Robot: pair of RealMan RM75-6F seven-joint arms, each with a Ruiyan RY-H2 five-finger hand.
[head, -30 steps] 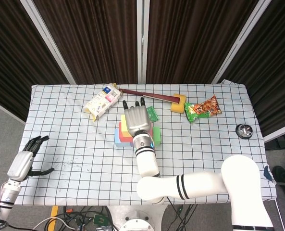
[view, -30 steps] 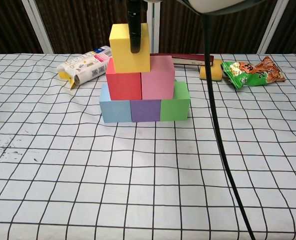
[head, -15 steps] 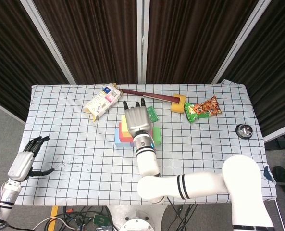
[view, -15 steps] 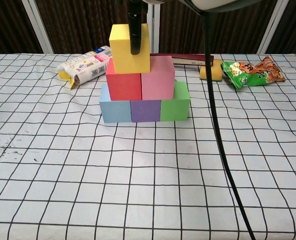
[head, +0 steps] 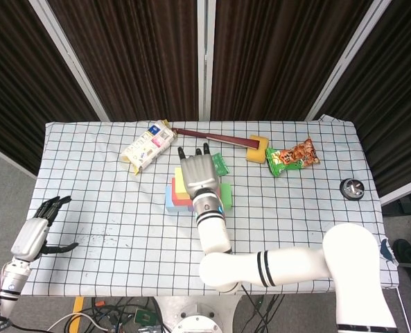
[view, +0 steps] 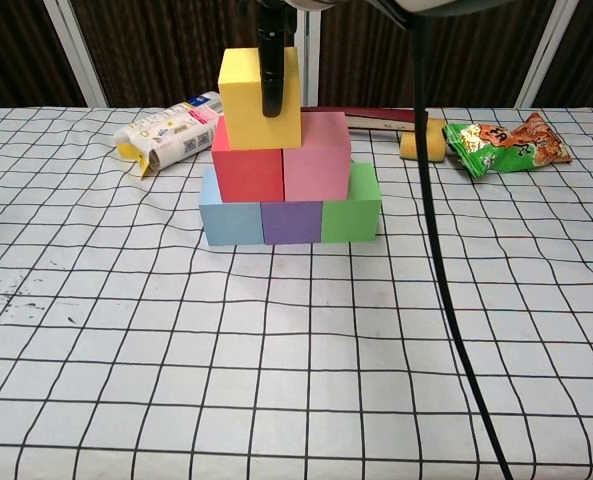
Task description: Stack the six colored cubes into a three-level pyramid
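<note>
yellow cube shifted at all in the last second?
No. The yellow cube sits at the same spot atop the red cube and pink cube, right hand over it.

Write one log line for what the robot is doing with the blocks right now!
stage: top cube placement | right robot hand: holds yellow cube on red cube and pink cube | left robot hand: open, idle

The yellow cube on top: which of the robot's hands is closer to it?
The right hand is directly over the yellow cube, fingers down its front. The left hand hangs at the table's far-left edge.
</note>
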